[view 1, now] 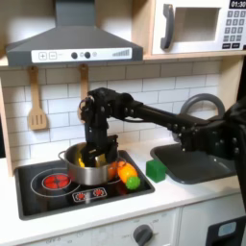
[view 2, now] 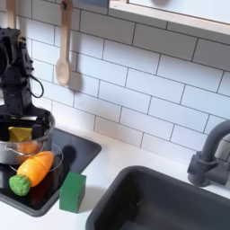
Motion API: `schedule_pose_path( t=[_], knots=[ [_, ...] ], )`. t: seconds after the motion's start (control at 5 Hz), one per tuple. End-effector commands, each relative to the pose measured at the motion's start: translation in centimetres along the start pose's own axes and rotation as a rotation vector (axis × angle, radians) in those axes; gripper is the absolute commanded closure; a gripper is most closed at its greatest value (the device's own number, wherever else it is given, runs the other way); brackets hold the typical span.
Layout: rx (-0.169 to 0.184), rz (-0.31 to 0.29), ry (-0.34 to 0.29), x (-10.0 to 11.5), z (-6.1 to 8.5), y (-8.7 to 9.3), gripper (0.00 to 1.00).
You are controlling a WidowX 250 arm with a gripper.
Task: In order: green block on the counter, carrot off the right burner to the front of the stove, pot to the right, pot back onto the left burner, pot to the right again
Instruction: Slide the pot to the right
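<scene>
The steel pot point(view 1: 82, 171) point(view 2: 43, 158) sits right of the left burner of the black stove point(view 1: 38, 195) point(view 2: 79, 148). My gripper point(view 1: 94, 154) point(view 2: 24, 123) reaches down inside the pot; its fingers blend with the pot, so their state is unclear. The orange carrot point(view 1: 124, 174) point(view 2: 36, 168) lies just right of the pot in the first exterior view, green end toward the stove's front. The dark green block point(view 1: 155, 171) point(view 2: 72, 190) stands on the off-white counter point(view 1: 183, 190) point(view 2: 103, 180) between stove and sink.
A dark sink point(view 1: 192, 161) point(view 2: 166, 205) with a faucet point(view 1: 213, 104) point(view 2: 212, 154) takes up the first exterior view's right. A yellow food piece point(view 2: 20, 135) shows at the pot. Wooden utensils point(view 1: 36, 104) point(view 2: 63, 56) hang on the tiled wall behind.
</scene>
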State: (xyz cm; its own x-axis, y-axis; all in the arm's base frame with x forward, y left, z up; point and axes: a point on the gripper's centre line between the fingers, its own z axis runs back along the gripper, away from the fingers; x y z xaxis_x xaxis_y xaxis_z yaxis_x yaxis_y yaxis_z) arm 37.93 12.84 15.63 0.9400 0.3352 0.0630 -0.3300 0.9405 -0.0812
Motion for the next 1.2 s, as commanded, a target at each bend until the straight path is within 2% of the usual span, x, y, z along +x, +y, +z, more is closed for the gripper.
schedule_pose_path(
  t=[0.0,0.4,0.6,0.8,1.0],
  knots=[
    [-0.005,-0.015,-0.001,-0.4,0.1,-1.1,0.0],
    [0.005,0.007,-0.021,0.1,0.9,0.1,0.0],
    [-0.012,0.002,-0.024,0.4,1.5,-0.4,0.0],
    [-0.017,0.006,-0.055,0.9,2.9,-0.3,0.0],
    [-0.026,0.028,-0.068,1.0,3.7,0.6,0.0]
  ],
)
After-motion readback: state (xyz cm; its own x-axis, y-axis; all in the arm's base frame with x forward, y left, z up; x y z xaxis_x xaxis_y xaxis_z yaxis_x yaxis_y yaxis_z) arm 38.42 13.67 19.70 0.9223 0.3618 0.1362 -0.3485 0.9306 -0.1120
